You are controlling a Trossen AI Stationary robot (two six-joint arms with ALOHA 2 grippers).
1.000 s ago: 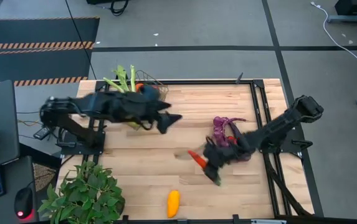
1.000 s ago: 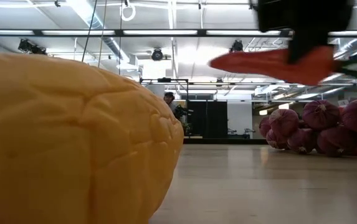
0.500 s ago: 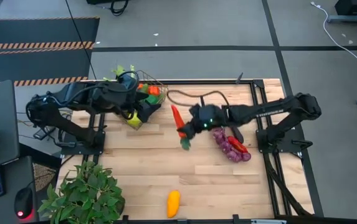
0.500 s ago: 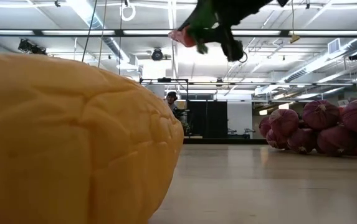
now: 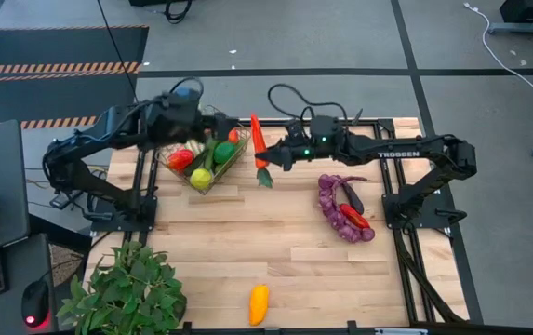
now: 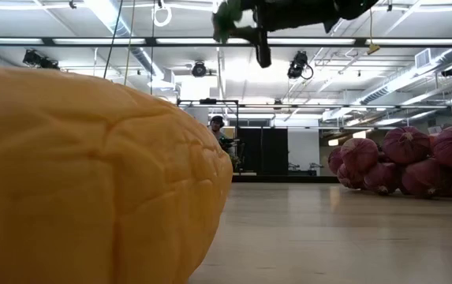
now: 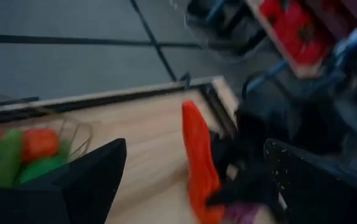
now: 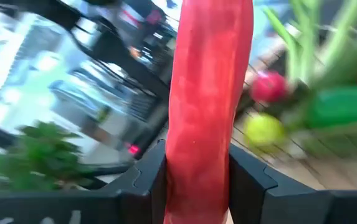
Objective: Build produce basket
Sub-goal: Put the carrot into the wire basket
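The wire basket (image 5: 208, 177) stands at the table's far left with red, yellow and green produce (image 5: 198, 166) inside. My right gripper (image 5: 270, 160) reaches level from the right and is shut on an orange-red carrot (image 5: 257, 138), just right of the basket. In the left wrist view the carrot (image 7: 198, 163) shows beyond that gripper's fingers. My left gripper (image 5: 224, 126) hovers open over the basket's far rim with nothing between its fingers. Purple onions (image 5: 339, 212) and a yellow piece (image 5: 259, 303) lie on the table. My right gripper pinches the carrot between its two fingers (image 8: 148, 182), on the carrot's two sides (image 8: 198, 177) toward its leafy green end (image 5: 265, 177). The fingers come level from the table's right and lie across the carrot. It is lifted clear, its tip pointing to the far edge.
A leafy plant (image 5: 128, 290) stands at the near left corner. A dark eggplant and a red piece (image 5: 353, 216) lie with the onions. In the low view the yellow piece (image 6: 91, 173) fills the left and the onions (image 6: 411, 162) sit at the right. Bare wood lies mid-table.
My right gripper has carried the carrot up from the table's middle right toward the far left, to beside the basket, tipping from pointing down to nearly level. My left gripper has drawn back from right of the basket toward the far edge, uncovering the basket.
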